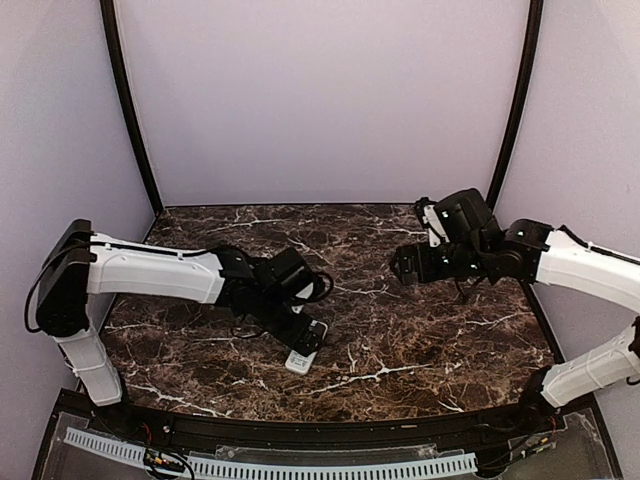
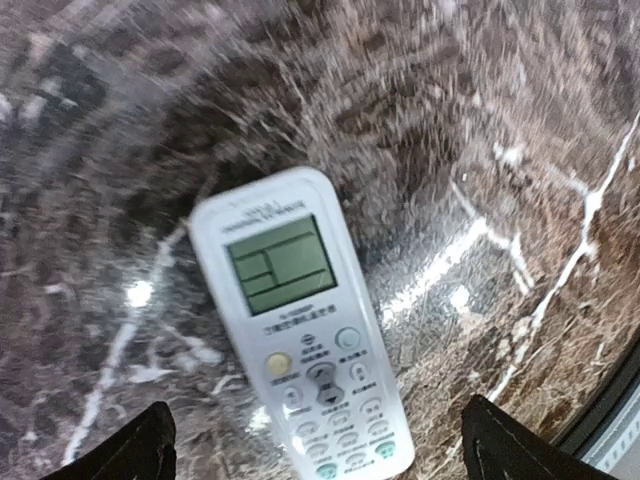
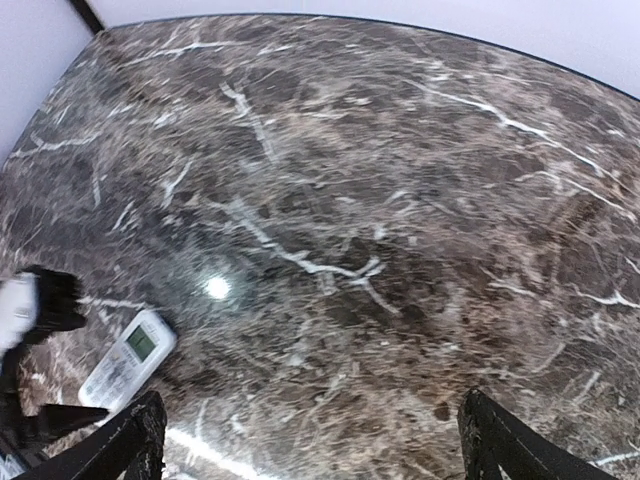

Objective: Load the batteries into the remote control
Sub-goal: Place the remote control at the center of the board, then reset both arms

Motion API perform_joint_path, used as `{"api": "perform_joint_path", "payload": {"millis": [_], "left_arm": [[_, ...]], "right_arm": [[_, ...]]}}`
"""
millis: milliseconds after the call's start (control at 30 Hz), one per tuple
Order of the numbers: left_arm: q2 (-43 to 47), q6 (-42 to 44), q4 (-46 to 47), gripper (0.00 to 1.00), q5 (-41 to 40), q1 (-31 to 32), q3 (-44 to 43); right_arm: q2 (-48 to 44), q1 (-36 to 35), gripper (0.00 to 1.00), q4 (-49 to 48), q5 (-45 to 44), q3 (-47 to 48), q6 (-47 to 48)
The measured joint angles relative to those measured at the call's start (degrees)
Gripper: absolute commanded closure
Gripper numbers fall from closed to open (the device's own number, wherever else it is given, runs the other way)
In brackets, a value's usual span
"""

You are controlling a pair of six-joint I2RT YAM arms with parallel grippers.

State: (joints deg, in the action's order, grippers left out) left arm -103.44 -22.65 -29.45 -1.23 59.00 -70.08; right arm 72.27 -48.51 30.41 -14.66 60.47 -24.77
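Observation:
The white remote control lies face up on the dark marble table, display and buttons showing. It also shows in the top view and at the left of the right wrist view. My left gripper is open, its fingers wide apart on either side of the remote's lower end, just above it; in the top view it is over the remote. My right gripper is open and empty, held above the table's right side. No batteries show in any view.
The marble table has a black front rim and black corner posts. Purple walls enclose the back and sides. The left arm's black wrist shows at the left edge of the right wrist view.

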Motion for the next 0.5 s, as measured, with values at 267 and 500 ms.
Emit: {"api": "perform_joint_path", "payload": {"millis": [267,500], "left_arm": [[21.49,-2.60,9.38,0.01,-9.51,-18.34,7.67],[29.79,-7.50,16.13,0.01,-24.81,-34.12,19.76]], "right_arm": [[-19.02,22.75,0.01,-9.99,6.99,-20.06,0.02],[-27.34,30.16,0.02,-17.00,6.23,-31.19,-3.50]]}}
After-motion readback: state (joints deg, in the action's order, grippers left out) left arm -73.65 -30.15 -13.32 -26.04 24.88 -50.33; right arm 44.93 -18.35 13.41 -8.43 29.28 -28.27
